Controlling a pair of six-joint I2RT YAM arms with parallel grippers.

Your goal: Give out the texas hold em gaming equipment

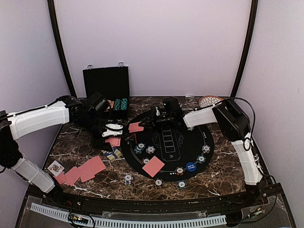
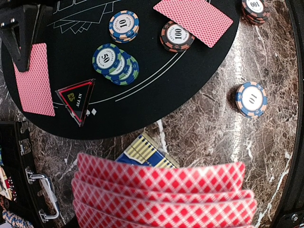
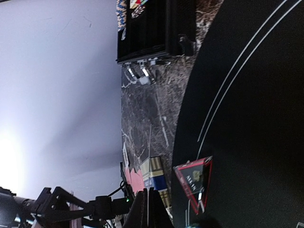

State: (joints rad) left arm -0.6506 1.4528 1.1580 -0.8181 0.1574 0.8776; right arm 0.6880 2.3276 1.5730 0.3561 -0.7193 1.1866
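Note:
My left gripper (image 1: 111, 134) is shut on a fanned stack of red-backed playing cards (image 2: 161, 194), held above the marble beside the mat's left edge; the cards hide its fingers in the left wrist view. My right gripper (image 3: 148, 209) is shut on one red-backed card (image 1: 136, 127), held flat over the mat's left rim and seen edge-on in the right wrist view. A red triangle (image 2: 77, 99) lies on the mat near that card. Poker chips (image 2: 114, 61) lie around the mat, a blue marker disc (image 1: 191, 166) among them. More cards (image 1: 85, 170) are spread at the front left.
The round black mat (image 1: 190, 137) fills the table's middle. An open black case (image 1: 106, 81) with chips stands at the back left and a wicker plate (image 1: 209, 100) at the back right. A blue and yellow card box (image 2: 142, 152) lies under the left gripper.

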